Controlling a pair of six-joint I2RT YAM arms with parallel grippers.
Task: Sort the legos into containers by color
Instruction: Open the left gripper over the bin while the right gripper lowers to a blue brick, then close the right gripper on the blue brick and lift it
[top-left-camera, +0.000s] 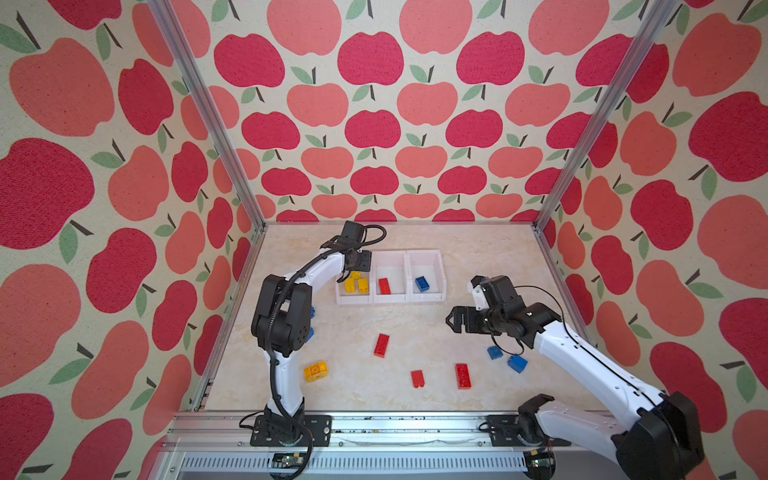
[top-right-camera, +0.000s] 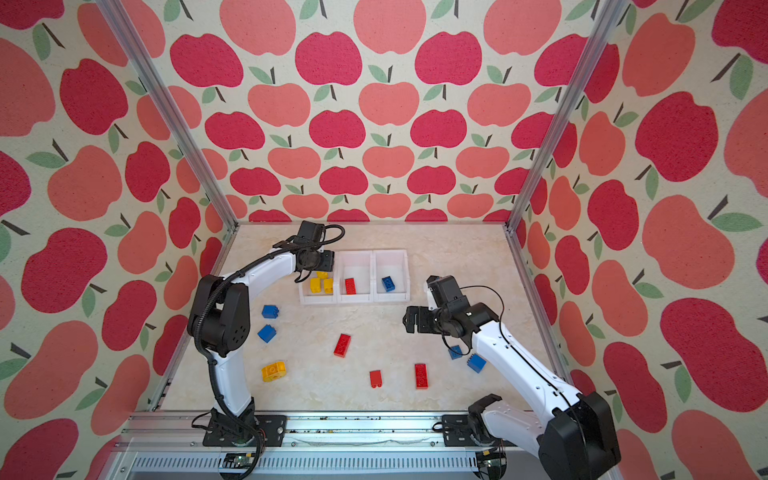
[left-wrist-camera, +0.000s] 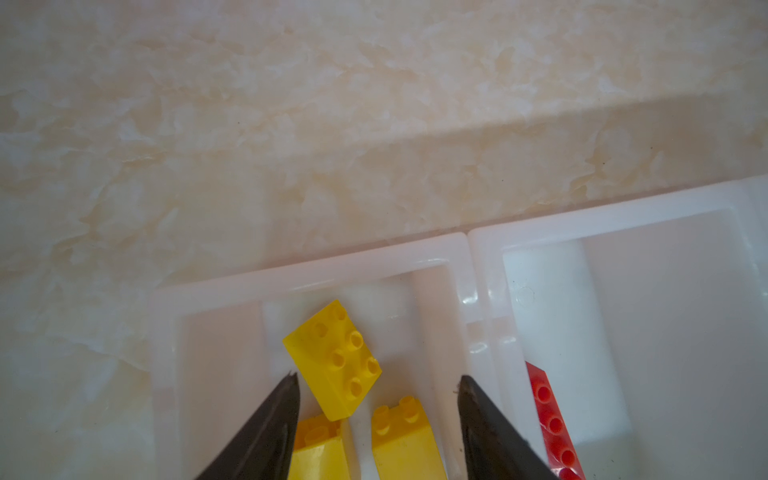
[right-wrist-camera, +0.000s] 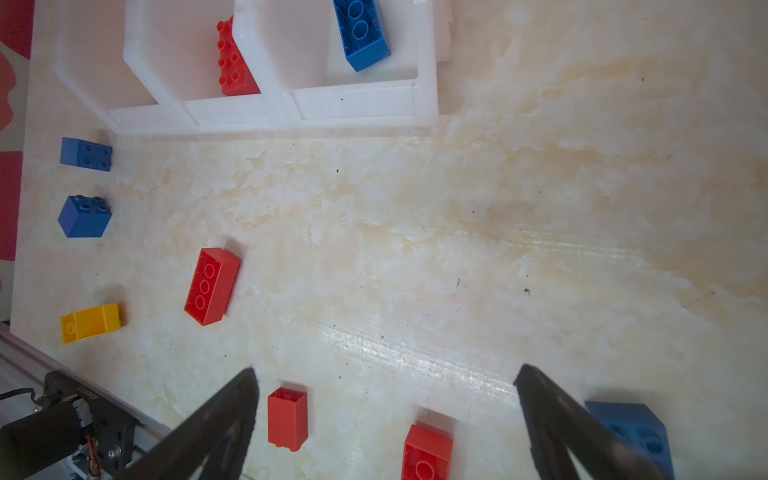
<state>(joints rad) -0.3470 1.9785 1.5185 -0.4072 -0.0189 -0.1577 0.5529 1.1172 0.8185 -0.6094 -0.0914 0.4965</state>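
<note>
The left end effector hangs over the end bin of the containers, fingers apart and gripping nothing. A tilted yellow brick lies just past its tips, with two more yellow bricks under them. The red brick and the blue brick sit in the bins beyond.

The right end effector is spread wide and empty above the table. A small red lego lies near one tip, and a blue lego lies beside the other finger.
</note>
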